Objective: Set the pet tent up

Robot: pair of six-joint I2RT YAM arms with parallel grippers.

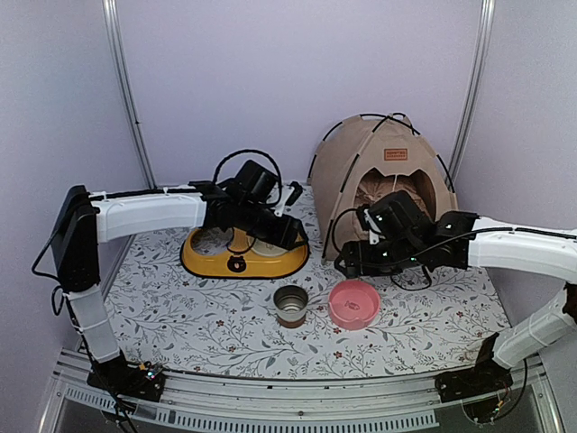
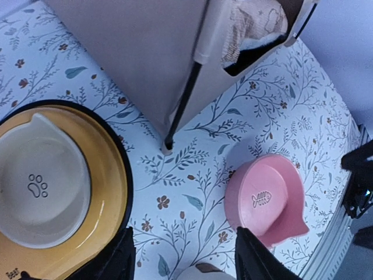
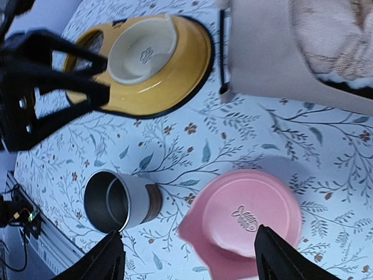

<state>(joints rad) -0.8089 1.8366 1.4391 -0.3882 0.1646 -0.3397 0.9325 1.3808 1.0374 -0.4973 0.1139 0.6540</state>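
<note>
The pet tent (image 1: 383, 176) stands upright at the far right of the desk (image 1: 180, 334), brown label (image 1: 395, 153) above its doorway; what fills the doorway is perhaps a cushion (image 1: 389, 191). The left claw (image 2: 183, 248) and right claw (image 3: 187, 239) are both spread, pinching nothing.

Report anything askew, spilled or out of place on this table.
Only the cushion stands out: it looks bunched up in the doorway of the pet tent, not flat. The tent itself, yellow feeder, metal cup and pink bowl sit upright; nothing spilled.
</note>
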